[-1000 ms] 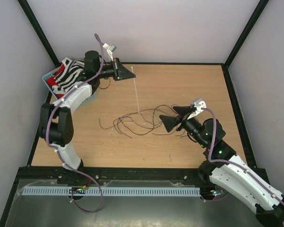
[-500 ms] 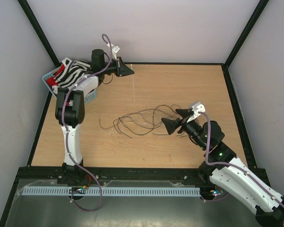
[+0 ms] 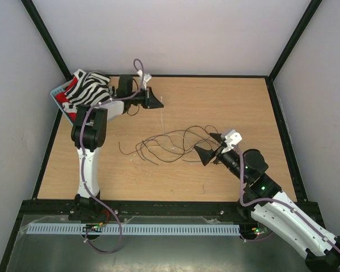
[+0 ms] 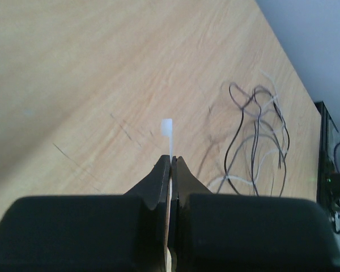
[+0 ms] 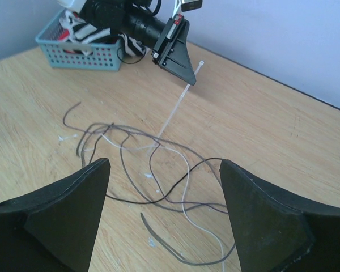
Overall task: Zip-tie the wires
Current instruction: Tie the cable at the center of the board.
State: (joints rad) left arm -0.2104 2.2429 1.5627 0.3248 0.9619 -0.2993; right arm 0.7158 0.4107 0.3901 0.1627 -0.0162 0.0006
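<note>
My left end effector [image 4: 171, 161] is clamped on the zip tie [image 4: 167, 127]. My right end effector [image 5: 164, 163] is wide open and empty. It's nearer the wires [image 3: 164, 144], which sprawl left-right mid-surface [image 3: 226, 102] just ahead of it.

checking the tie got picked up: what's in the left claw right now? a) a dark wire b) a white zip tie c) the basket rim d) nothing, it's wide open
b: the left claw is shut on a thin white zip tie whose head sticks out past the tips, while the wires lie loose beyond it.
</note>
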